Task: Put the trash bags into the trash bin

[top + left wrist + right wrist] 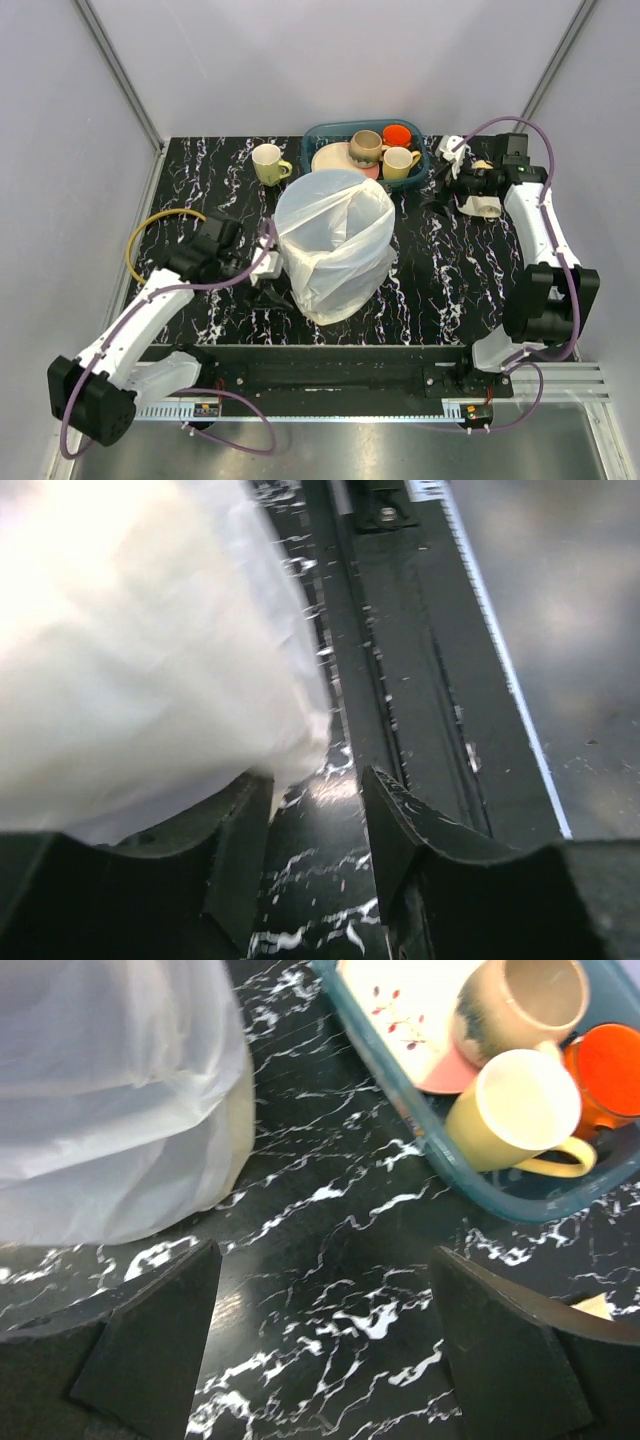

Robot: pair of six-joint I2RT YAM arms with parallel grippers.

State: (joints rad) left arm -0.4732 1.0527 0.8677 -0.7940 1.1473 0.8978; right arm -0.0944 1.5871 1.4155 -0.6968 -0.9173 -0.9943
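**Sack up, both claws empty**

Large sack (335,240) stands mid-table; I can't see the bin, probably under it. Left gripper (318,778) is just left of the sack, jaws apart, nothing between. Right gripper (325,1255) is right of the sack, jaws wide, empty. I'd re-pinch the film shallow and tuck slowly to avoid tearing.

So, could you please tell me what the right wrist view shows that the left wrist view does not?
Only the right wrist view shows the teal basket holding a plate, a beige mug, a yellow mug and an orange cup. Only the left wrist view shows the black rail and the grey surface beyond it. Both show the white trash bag on the black marbled table, and each shows its own pincer open with nothing between the fingers: the left pincer and the right pincer.
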